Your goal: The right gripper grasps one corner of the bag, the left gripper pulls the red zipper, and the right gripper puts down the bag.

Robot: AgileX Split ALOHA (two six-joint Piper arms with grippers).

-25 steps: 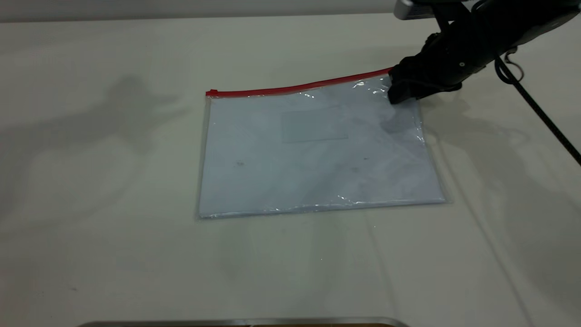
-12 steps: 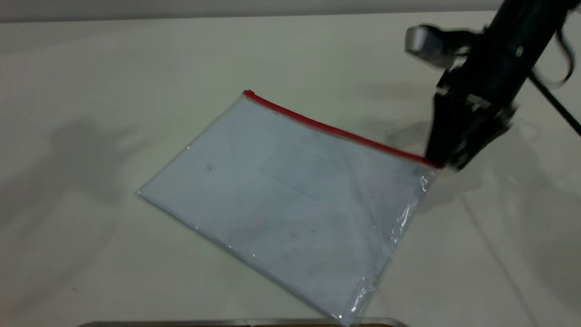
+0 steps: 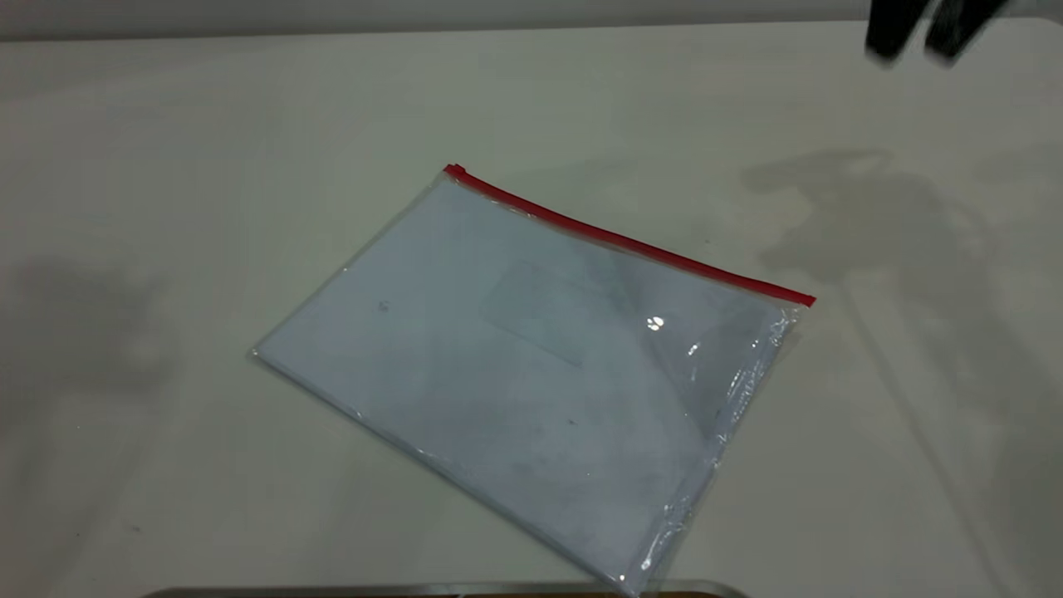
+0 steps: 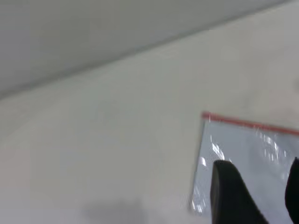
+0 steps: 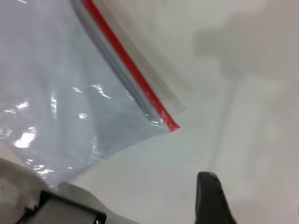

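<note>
Lying flat and let go, the bag (image 3: 531,374) rests askew on the bench (image 3: 166,166), toward its near edge.

I judge it put down for good: nothing of mine touches it, and my right gripper (image 3: 922,29) hangs high over the bench's far right corner, well apart, mostly cut off, but visibly part open. My left gripper (image 4: 259,193) hovers spread high up, well clear of the bag. The red zipper (image 3: 631,242) runs along the far long edge; its slider is too small to find, and the corner of the bag (image 3: 801,301) lies free.
</note>
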